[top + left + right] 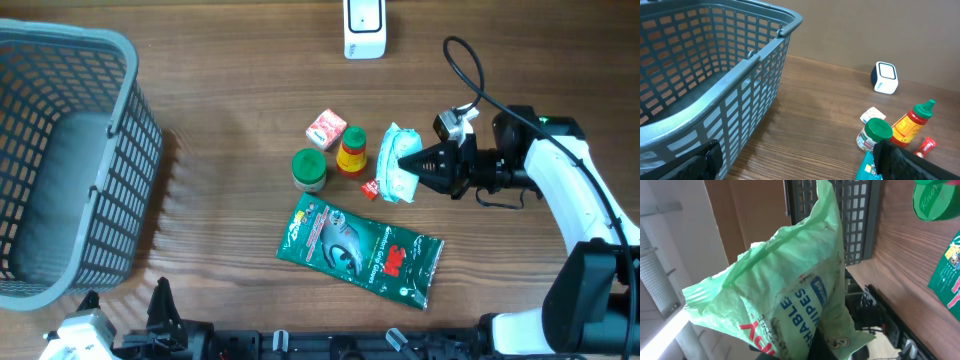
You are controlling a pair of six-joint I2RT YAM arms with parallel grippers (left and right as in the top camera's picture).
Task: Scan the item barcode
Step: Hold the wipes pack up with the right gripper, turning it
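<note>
there, wipes pack (392, 182) in right hand (412, 162)

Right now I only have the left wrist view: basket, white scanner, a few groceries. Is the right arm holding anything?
Observer: Yes. The right gripper is shut on a pale green wipes pack, just right of the red sauce bottle.
Operator: Can you see its barcode?
Observer: No. The right wrist camera shows only printed lettering on the pack, and no barcode shows in any view.
Operator: Where is the scanner from there?
Observer: The scanner stands at the far table edge, beyond and slightly left of the pack.
</note>
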